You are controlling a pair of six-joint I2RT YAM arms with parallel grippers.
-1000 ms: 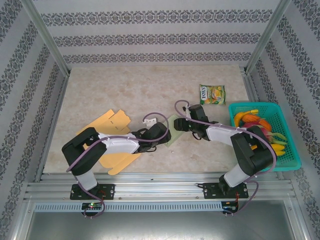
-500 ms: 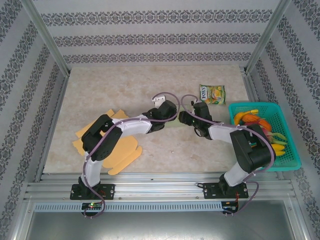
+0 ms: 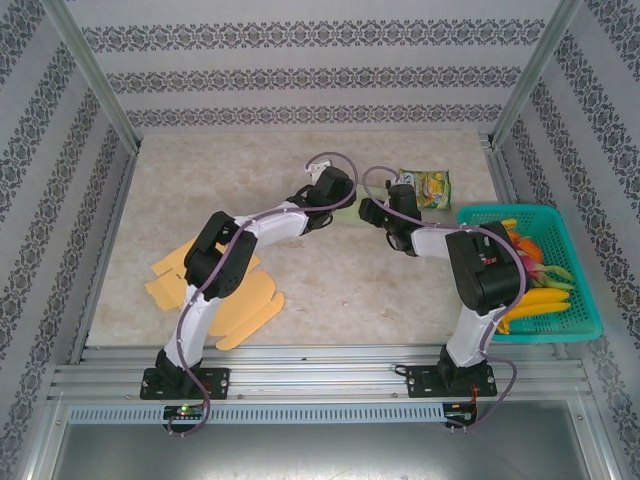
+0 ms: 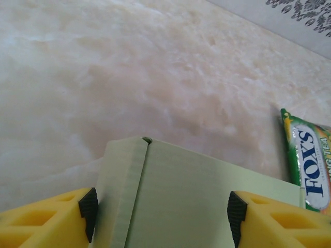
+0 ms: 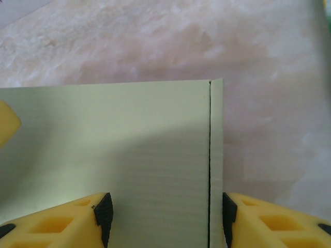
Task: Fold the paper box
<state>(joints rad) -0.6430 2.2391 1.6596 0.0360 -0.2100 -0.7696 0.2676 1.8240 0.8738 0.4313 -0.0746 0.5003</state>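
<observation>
Nearest the bases, orange blanks [image 3: 245, 305] lie flat at the left of the tabletop [image 3: 200, 170]. Farther out, mid-tabletop, both arms reach in and meet at the pale green box [image 4: 196, 201], which sits between them, just short of the bag [image 3: 425, 188] and left of the basket [image 3: 510, 209].

The left fingers [image 4: 62, 219] stand about half apart, with one pad at the box's creased side flap and the other over its main panel. The right fingers [image 5: 67, 222] stand much the same, with one pad at the narrow strip beyond a crease. I cannot tell whether either pair pinches the card or merely rests on it.

The step looks like shifting the box farther out across the tabletop. To do it well, each arm should keep to its own end and bear evenly, so the box does not skid toward the bag. Any later bend should follow the scored line, not cross the panel.
</observation>
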